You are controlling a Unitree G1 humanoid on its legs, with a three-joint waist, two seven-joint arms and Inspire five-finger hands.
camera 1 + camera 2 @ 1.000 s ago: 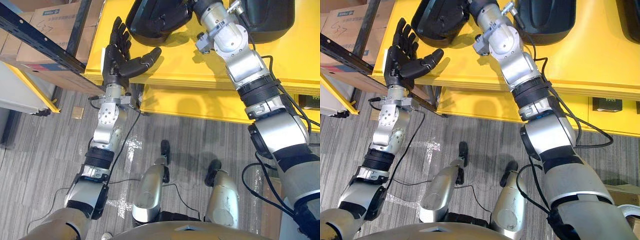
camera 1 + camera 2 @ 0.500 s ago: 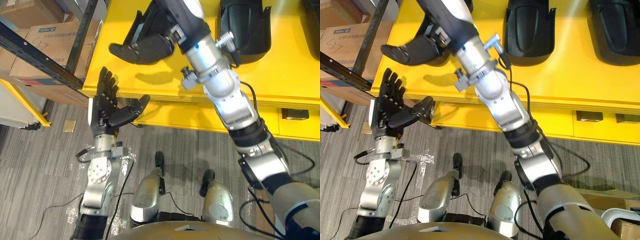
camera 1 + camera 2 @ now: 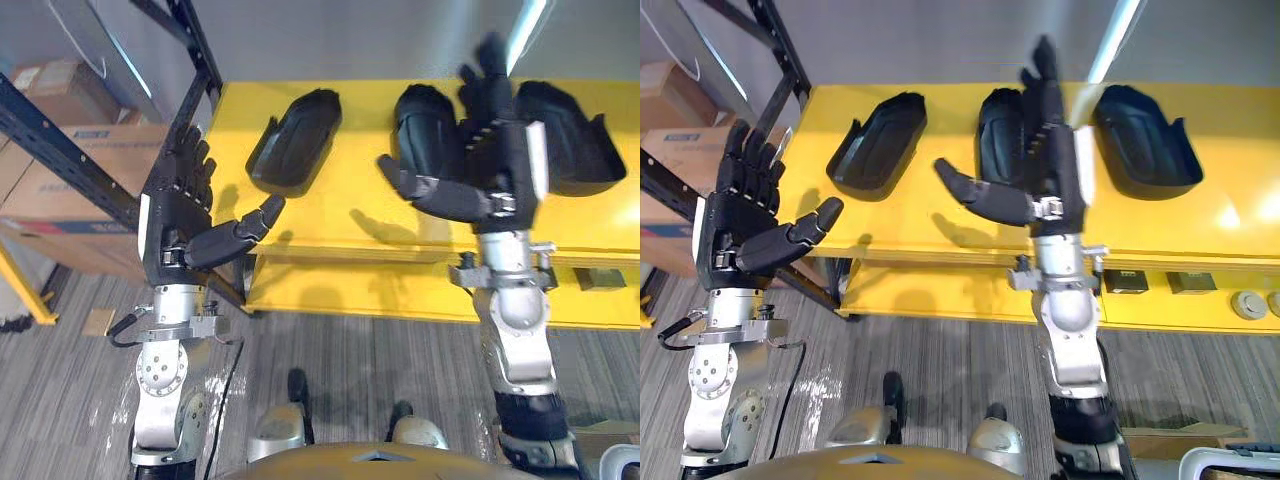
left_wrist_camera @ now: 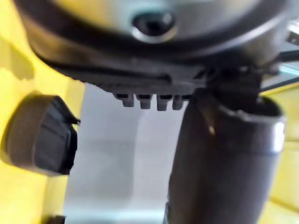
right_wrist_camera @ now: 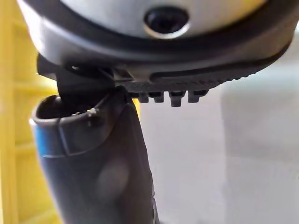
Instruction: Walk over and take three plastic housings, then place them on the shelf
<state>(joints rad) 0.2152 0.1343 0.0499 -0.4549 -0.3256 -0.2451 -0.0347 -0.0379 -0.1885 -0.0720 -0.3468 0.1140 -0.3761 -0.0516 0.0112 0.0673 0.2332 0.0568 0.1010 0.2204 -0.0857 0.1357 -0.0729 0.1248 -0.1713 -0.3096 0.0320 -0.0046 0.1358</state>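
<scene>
Nearest us, our left hand (image 3: 172,215) and right hand (image 3: 497,165) are raised, fingers straight and thumbs out, both released and grasping nothing. Beyond them, three black plastic housings (image 3: 297,140) lie in a row on the yellow table (image 3: 330,225) (the right hand hides part of the middle one).

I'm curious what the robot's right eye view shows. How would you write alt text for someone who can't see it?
The left robot hand and right robot hand hover open and empty in front of a yellow table. Three black plastic housings lie in a row on it: the left housing, middle housing and right housing.
</scene>
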